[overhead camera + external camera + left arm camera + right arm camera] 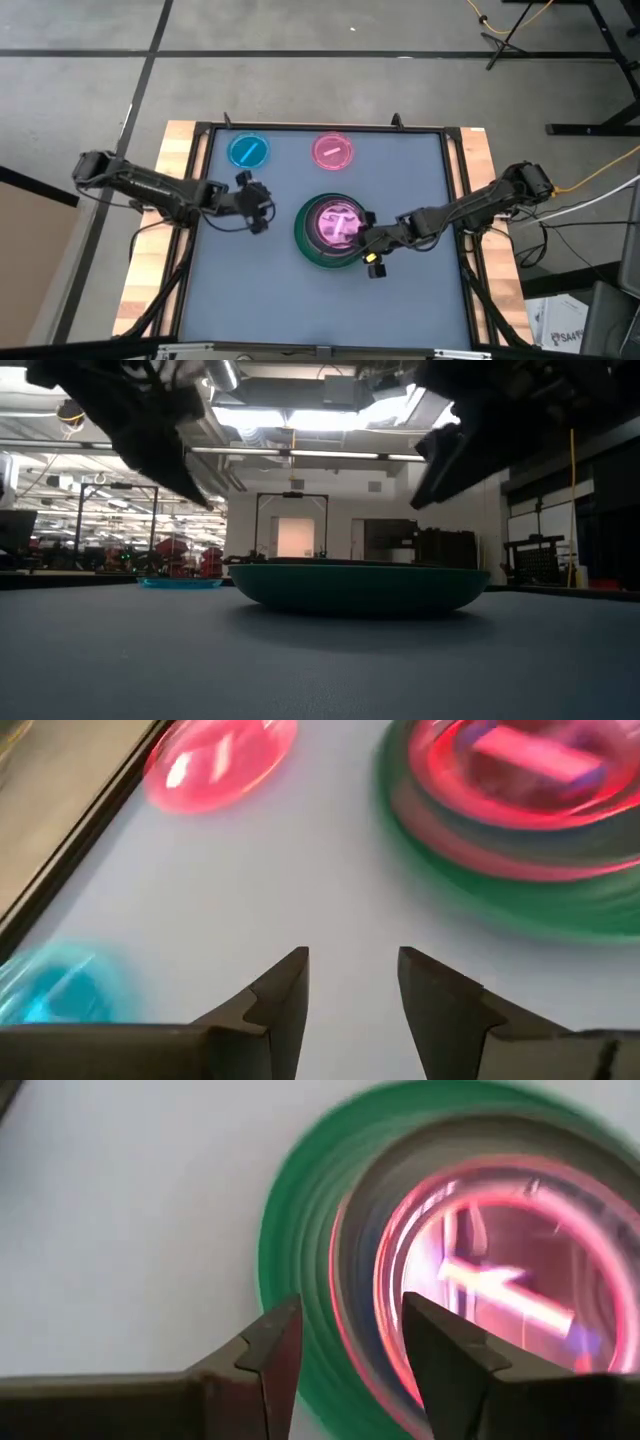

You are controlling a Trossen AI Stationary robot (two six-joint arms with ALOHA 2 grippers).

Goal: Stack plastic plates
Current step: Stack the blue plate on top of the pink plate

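Surface (320, 300): grey-blue mat in a dark frame, seen whole only from above.

Green plate (322, 250): large, dark, at the surface's middle. A pink plate (335, 224) sits nested inside it, a pale bar-shaped glare across its face. The low view shows only the green plate (358, 588) as a shallow dish; what is nested inside is hidden there behind the rim.

Small blue plate (248, 151) and small pink plate (333, 151): both lie flat near the far edge, apart from each other and from the stack. The low view shows the blue plate (180, 583) alone.

Left end effector (262, 208): beside the stack on its left, above bare mat; its wrist view shows the fingers (285, 990) parted by a narrow gap, holding nothing.

Right end effector (366, 242): over the stack's right rim; its fingers (275, 1345) are narrowly parted, empty, above the green rim.

Writing: a box at the lower right of the high view bears print too small to read.
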